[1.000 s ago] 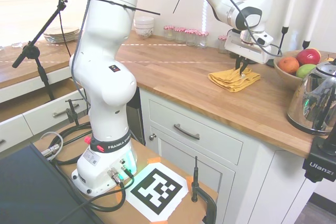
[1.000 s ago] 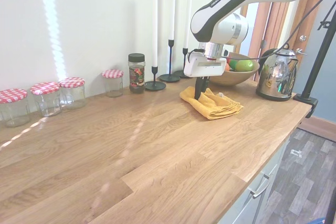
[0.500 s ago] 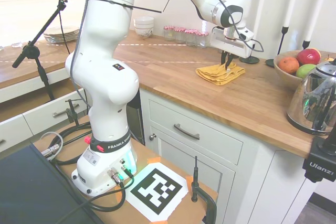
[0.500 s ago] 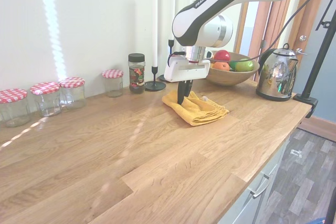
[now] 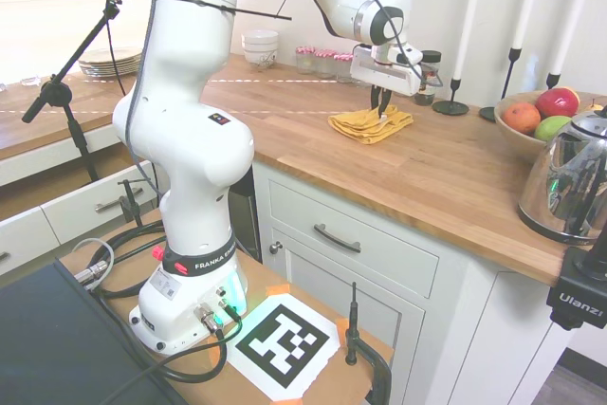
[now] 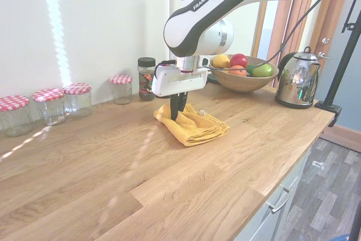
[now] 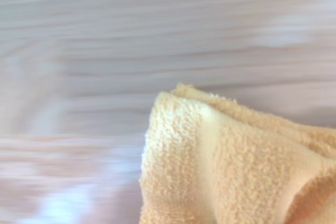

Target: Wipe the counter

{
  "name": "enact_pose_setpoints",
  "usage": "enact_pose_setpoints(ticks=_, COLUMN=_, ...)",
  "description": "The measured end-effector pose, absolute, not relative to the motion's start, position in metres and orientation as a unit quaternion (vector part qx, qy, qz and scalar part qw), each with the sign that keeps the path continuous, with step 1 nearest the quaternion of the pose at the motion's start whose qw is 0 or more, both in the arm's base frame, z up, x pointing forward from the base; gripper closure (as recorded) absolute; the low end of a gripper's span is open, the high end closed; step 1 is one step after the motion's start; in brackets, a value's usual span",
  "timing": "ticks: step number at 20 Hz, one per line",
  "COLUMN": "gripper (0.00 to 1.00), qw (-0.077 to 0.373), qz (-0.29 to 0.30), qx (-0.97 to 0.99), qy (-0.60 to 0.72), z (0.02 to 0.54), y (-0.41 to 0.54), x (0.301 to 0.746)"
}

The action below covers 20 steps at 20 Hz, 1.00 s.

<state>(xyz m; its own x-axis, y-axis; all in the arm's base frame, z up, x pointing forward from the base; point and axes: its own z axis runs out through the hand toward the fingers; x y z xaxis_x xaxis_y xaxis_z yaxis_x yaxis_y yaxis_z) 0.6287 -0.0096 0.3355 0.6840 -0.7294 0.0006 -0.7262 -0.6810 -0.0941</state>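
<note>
Gripper [image 6: 176, 114] pointing straight down, clamped on folded yellow cloth [image 6: 194, 128] lying flat on wooden bench [image 6: 113, 162]; spice jar [image 6: 146, 78] just behind, fruit bowl [image 6: 243, 80] nearby.

White wall [image 6: 84, 26] behind table, bright sunlight streak across it. White panelled cabinets [image 5: 360, 263] with metal handles below. Grey wood-look floor [image 6: 321, 190] right of cabinets. Wooden door frame [image 6: 290, 21] beyond wall's far end. Daylight strong overall.
</note>
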Motion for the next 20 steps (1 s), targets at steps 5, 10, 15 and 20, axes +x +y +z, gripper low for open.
enact_pose_setpoints(ticks=5, gripper=1.00, qw=0.036, qz=-0.022, qx=-0.920, qy=0.389, z=0.335, y=0.044, x=0.628)
enact_pose_setpoints(ticks=10, gripper=1.00, qw=0.030, qz=-0.029, qx=-0.923, qy=0.383, z=0.334, y=0.089, x=0.625)
enact_pose_setpoints(ticks=15, gripper=1.00, qw=0.027, qz=-0.034, qx=-0.925, qy=0.377, z=0.334, y=0.137, x=0.620)
enact_pose_setpoints(ticks=20, gripper=1.00, qw=0.025, qz=-0.042, qx=-0.929, qy=0.368, z=0.333, y=0.189, x=0.619)
